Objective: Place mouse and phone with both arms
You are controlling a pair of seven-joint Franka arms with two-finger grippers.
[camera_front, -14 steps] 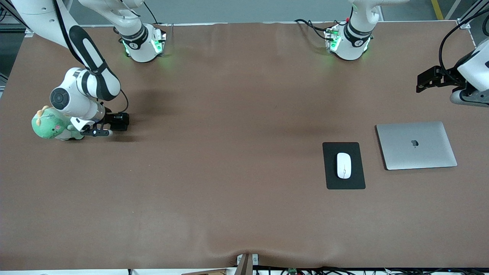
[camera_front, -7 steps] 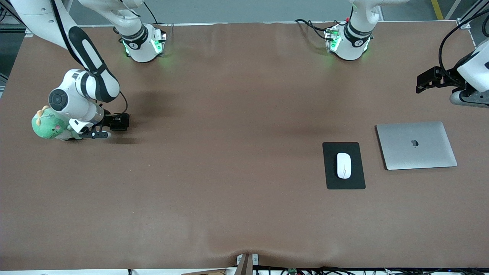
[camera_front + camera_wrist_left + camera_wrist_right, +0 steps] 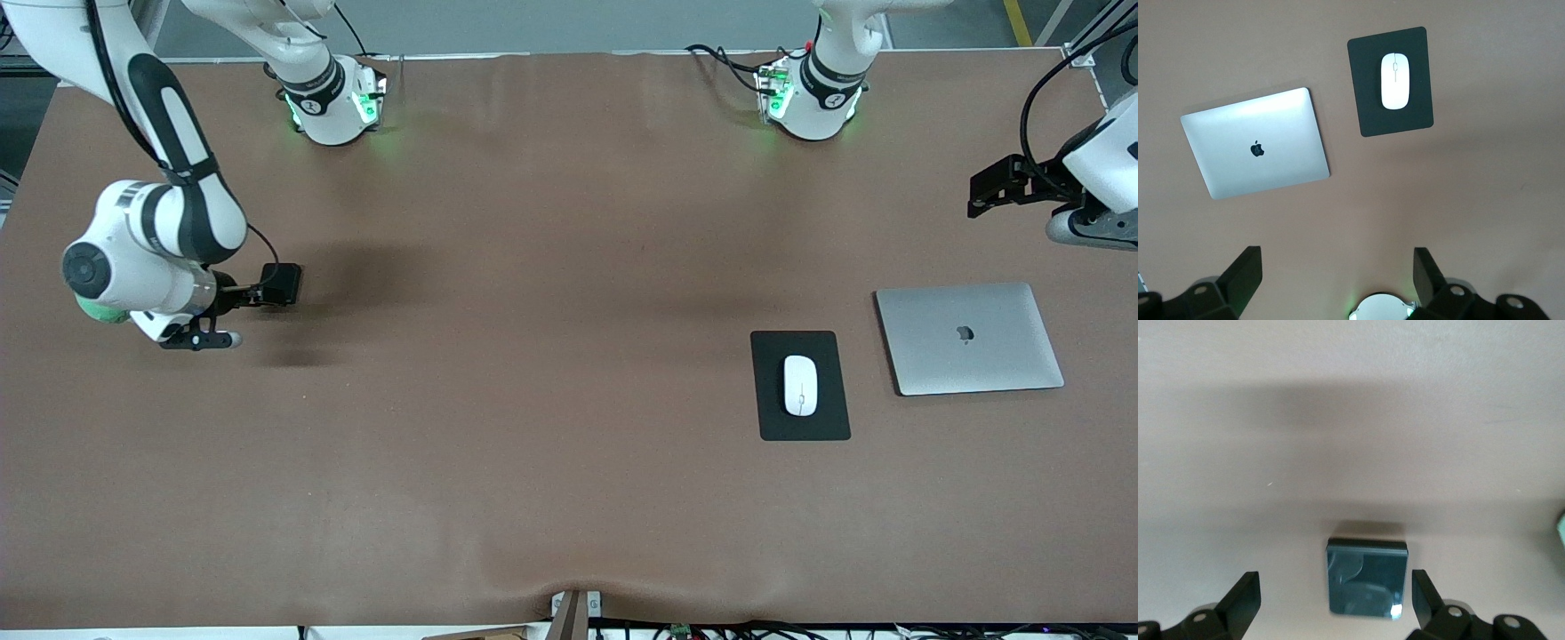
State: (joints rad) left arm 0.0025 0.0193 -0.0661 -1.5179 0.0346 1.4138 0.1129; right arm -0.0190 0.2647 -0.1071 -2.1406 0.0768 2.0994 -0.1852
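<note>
Brown table point(image 3: 533, 356), mouse point(image 3: 800, 385) on mat point(image 3: 772, 418), both jaws apart, phone point(image 3: 1367, 580) released

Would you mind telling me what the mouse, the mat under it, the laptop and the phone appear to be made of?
Mouse: probably smooth white plastic with an even sheen. Mat: matte black, thin and flat, perhaps fabric or rubber. Laptop: brushed silver metal by its look, with a soft glare. Phone: a glossy dark face, likely glass, since it shows reflections.

mouse point(image 3: 800, 385): white
pad point(image 3: 800, 427): black
laptop point(image 3: 969, 339): silver
phone point(image 3: 1367, 579): glossy black
table point(image 3: 533, 356): brown
</note>
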